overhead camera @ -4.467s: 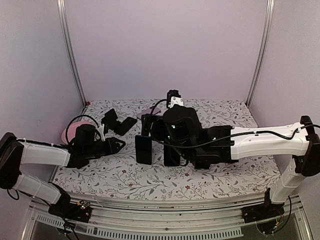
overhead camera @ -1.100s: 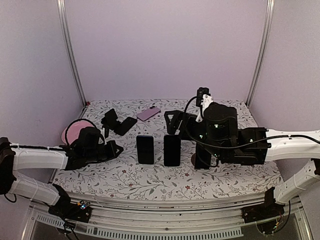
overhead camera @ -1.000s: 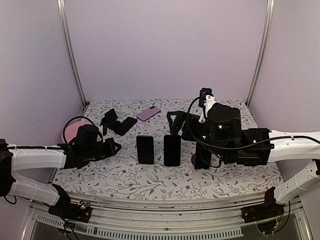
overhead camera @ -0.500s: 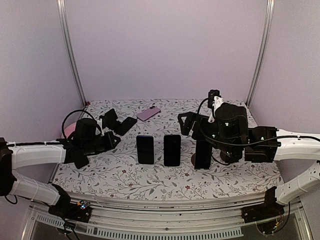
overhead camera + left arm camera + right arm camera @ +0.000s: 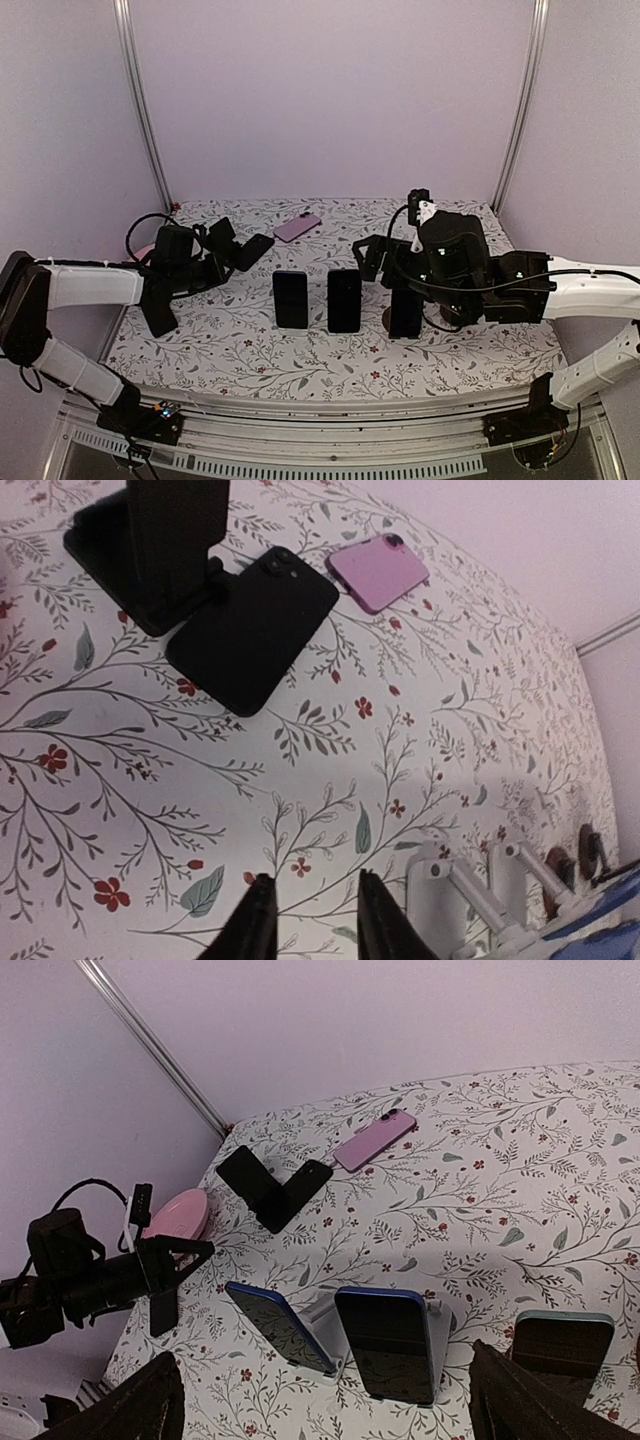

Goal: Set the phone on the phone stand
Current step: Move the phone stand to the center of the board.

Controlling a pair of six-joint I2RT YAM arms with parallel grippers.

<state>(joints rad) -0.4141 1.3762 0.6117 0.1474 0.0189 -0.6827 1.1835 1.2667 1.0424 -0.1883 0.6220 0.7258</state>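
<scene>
Now the left gripper, pressed together a few seconds ago, has its fingers slightly parted and empty. Its arm has swung up toward the upper left of the table. Just ahead of it the black phone lies flat, touching the foot of the black stand. Over on the right, the right gripper stays spread wide, holding nothing.

- Robot test cell, lab-type rig.
- Plain lilac wall panels left, right, far; aluminium posts in far corners.
- Floral-print table; left arm, right arm based at near-edge metal rail.
</scene>
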